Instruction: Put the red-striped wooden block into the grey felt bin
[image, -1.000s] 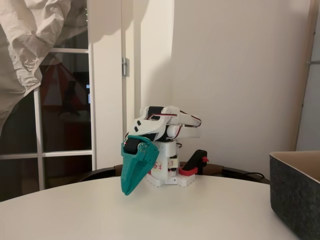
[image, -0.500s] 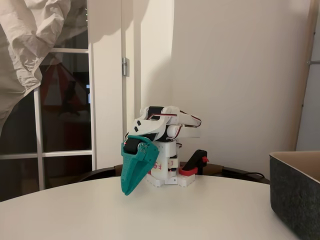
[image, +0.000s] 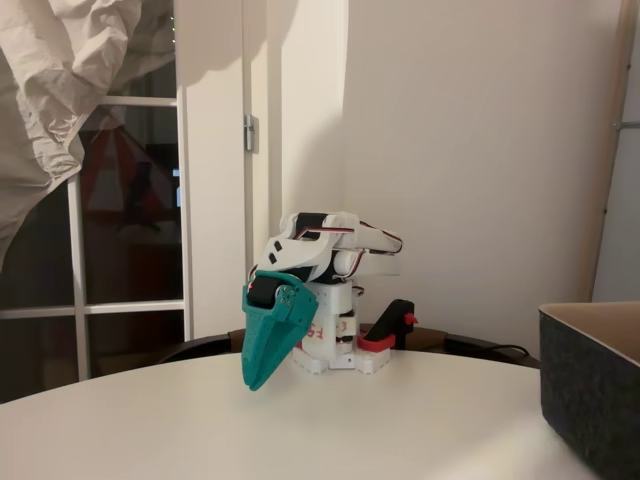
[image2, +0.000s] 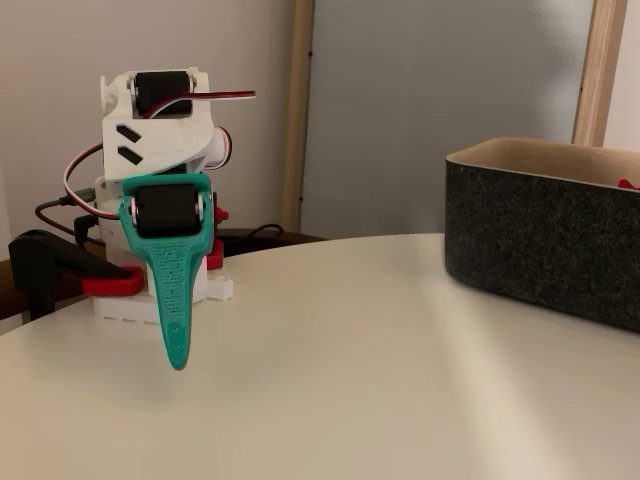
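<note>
My teal gripper (image: 253, 383) hangs tip-down from the folded white arm (image: 325, 250), just above the white table, jaws closed with nothing between them. In another fixed view the same gripper (image2: 178, 362) is a single narrow teal point. The grey felt bin (image: 595, 400) stands at the right edge of the table, well away from the gripper. It also shows at the right as a dark box with a tan inside (image2: 540, 240). A small red tip (image2: 628, 183) peeks over its rim at the picture's edge. I cannot tell whether that is the red-striped wooden block, which is otherwise hidden.
The arm's base (image: 335, 355) is held to the round white table (image: 330, 430) by a black and red clamp (image: 388, 328), which also shows as a clamp (image2: 45, 270) at the left. Open tabletop lies between gripper and bin.
</note>
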